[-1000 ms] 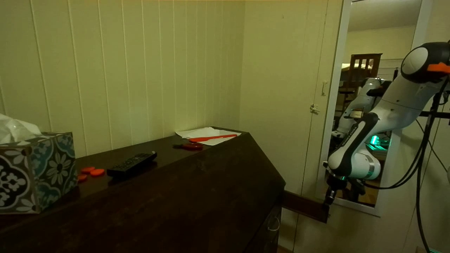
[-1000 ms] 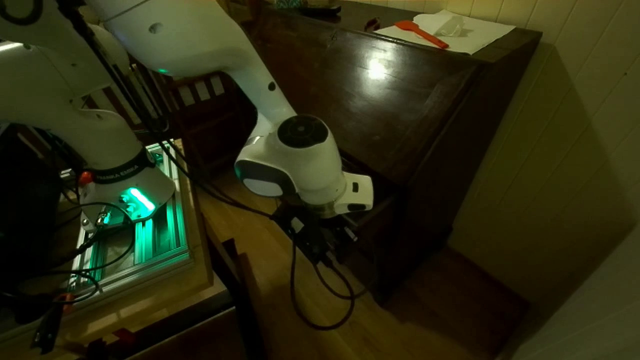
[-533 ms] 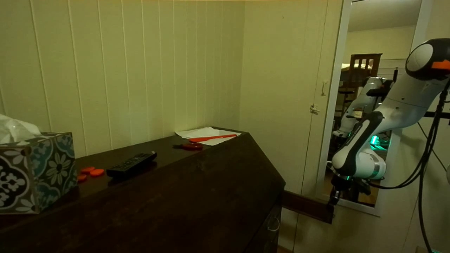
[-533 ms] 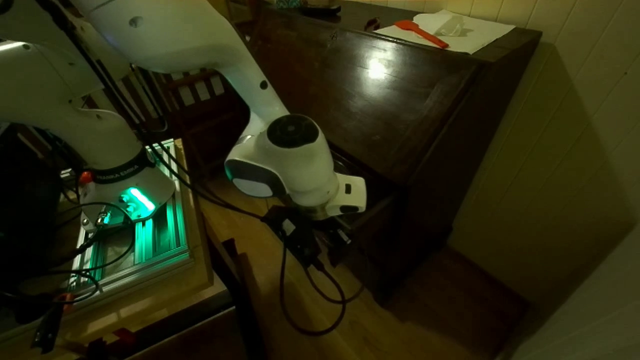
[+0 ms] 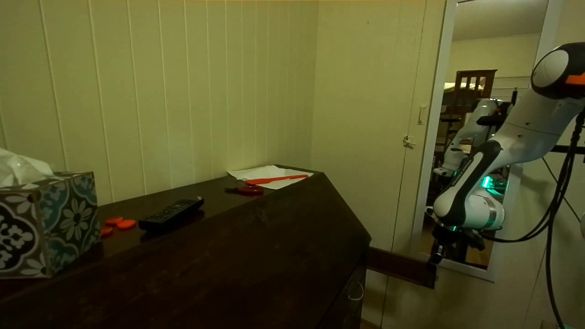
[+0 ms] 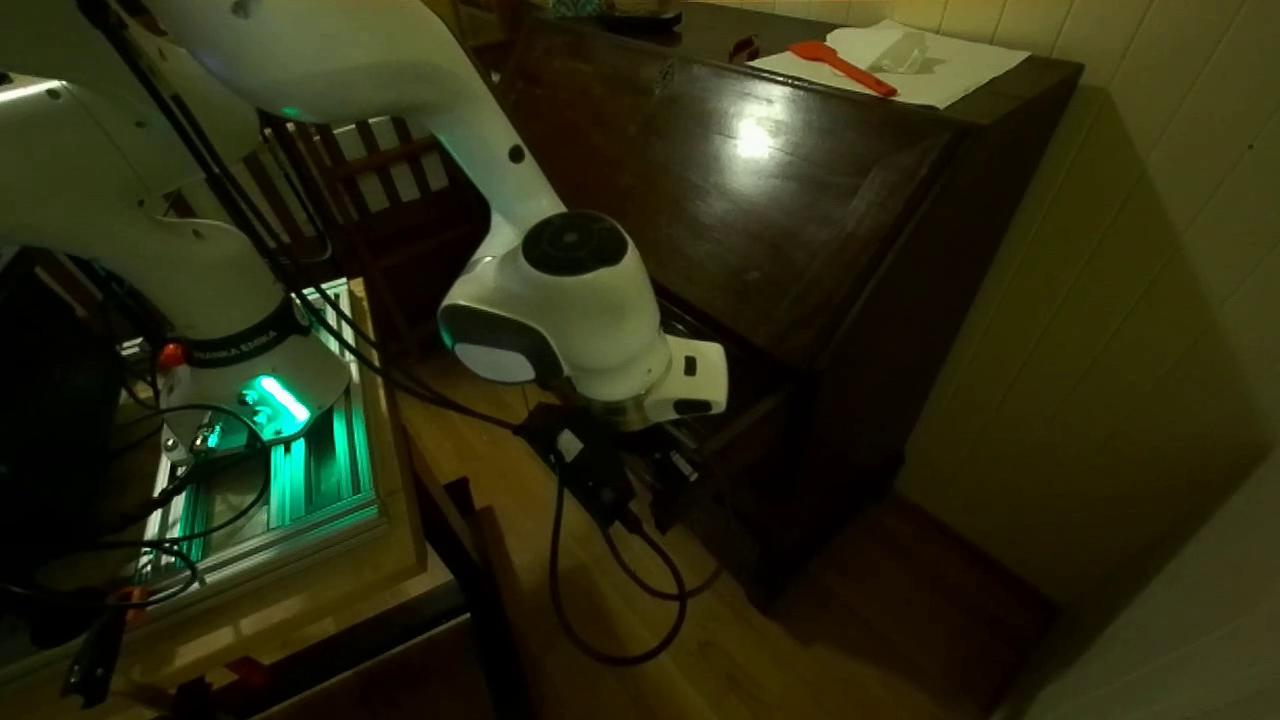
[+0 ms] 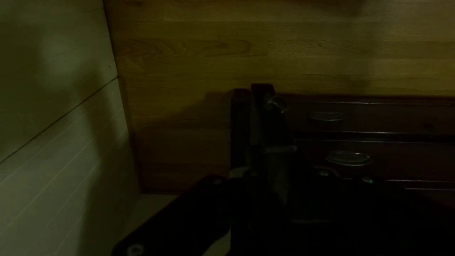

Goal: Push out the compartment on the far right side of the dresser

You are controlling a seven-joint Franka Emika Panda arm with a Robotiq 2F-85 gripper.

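We have the tissue box [image 5: 71,224] at the left end in an exterior view, flower-patterned, a white tissue [image 5: 23,170] poking up out of its top; just beside it come three orange discs [image 5: 126,224], flat and close together; next along we get the black remote control [image 5: 171,214], lying at a slant on the dark top of the dresser [image 5: 219,260]; on we go, past a small red-handled tool [image 5: 249,190], and here's the red spatula [image 5: 279,179], resting over the white paper [image 5: 256,172]; the pale panelled wall [image 5: 183,91] rises right behind them; now down the dresser's sloping face to a curved metal handle [image 5: 356,298], and there's our compartment [image 5: 397,266], standing out from the dresser like a plank, its outer end well apart from the dark body; and right at that end we've got the gripper [image 5: 433,265], pointing down, its fingers closed on the compartment; our wrist view runs very dark here, so the pads themselves are hard to make out, though two drawer pulls [image 7: 348,158] catch a little light to the right; furthest right, the white arm [image 5: 480,210] bends down in front of the mirror [image 5: 475,50], its reflection [image 5: 473,124] showing in the glass.
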